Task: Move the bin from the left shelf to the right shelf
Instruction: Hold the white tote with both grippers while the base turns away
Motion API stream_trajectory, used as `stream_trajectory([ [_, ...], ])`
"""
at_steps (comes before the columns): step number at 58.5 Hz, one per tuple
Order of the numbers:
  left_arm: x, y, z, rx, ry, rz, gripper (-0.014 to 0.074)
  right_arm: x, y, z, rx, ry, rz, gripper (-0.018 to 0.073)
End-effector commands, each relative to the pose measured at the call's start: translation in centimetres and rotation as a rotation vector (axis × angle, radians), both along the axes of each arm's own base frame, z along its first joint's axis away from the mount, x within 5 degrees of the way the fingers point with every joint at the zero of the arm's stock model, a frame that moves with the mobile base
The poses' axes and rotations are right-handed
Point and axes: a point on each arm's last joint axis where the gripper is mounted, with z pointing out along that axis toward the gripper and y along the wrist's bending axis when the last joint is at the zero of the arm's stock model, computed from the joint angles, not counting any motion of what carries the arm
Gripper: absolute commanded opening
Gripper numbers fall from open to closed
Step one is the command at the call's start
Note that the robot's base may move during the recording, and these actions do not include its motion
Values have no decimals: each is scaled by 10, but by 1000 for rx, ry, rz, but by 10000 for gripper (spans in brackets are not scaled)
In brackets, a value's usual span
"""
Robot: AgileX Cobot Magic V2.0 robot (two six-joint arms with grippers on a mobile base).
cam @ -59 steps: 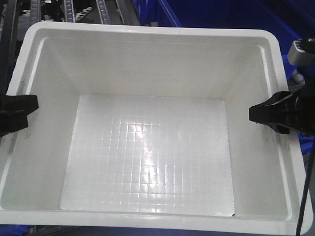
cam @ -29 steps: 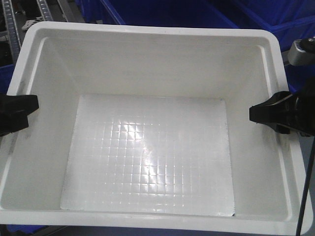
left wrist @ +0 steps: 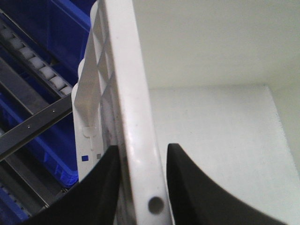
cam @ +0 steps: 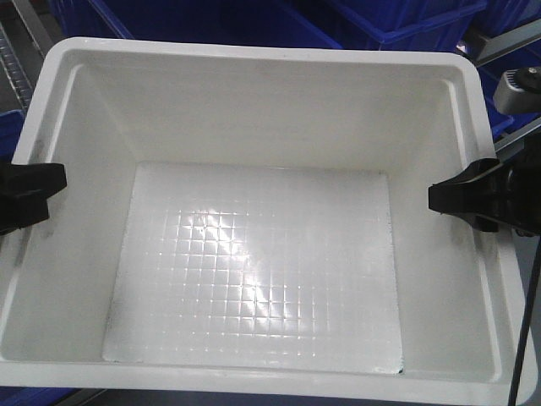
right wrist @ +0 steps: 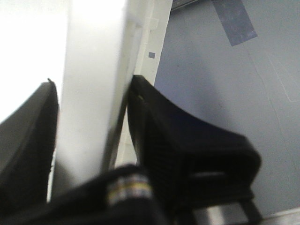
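The bin (cam: 254, 49) is a large white tote with a thick rim and a grid-textured floor (cam: 254, 271), and it fills the front view, empty inside. My left gripper (cam: 34, 190) is shut on its left rim, black fingers on either side of the wall. The left wrist view shows that rim (left wrist: 126, 93) pinched between the fingers of the left gripper (left wrist: 143, 150). My right gripper (cam: 456, 196) is shut on the right rim. In the right wrist view, the white wall (right wrist: 93, 56) sits between the two fingers of the right gripper (right wrist: 91, 93).
Dark blue totes (cam: 211, 21) line the back, beyond the bin's far rim. A metal shelf rail (cam: 507, 38) slants at the top right. Beside the bin's left wall run a roller track (left wrist: 42, 70) and another blue tote (left wrist: 47, 28). Grey floor (right wrist: 225, 93) lies under the right side.
The background behind the bin has slid left: the roller tracks are gone from the top, and blue totes and a metal rail now show. Both grippers keep the same hold on the rims.
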Motion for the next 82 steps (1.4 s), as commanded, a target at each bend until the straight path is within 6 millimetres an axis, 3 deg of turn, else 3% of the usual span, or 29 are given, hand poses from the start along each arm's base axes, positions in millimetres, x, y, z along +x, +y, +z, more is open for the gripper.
stream_trajectory([
  [1,-1,-1,28,-92,-150,23,-6,-2,4,28,103,-156,-2,-4],
  [82,-1,-1,28,-92,-150,23,-6,-2,4,28,103,-156,-2,-4],
])
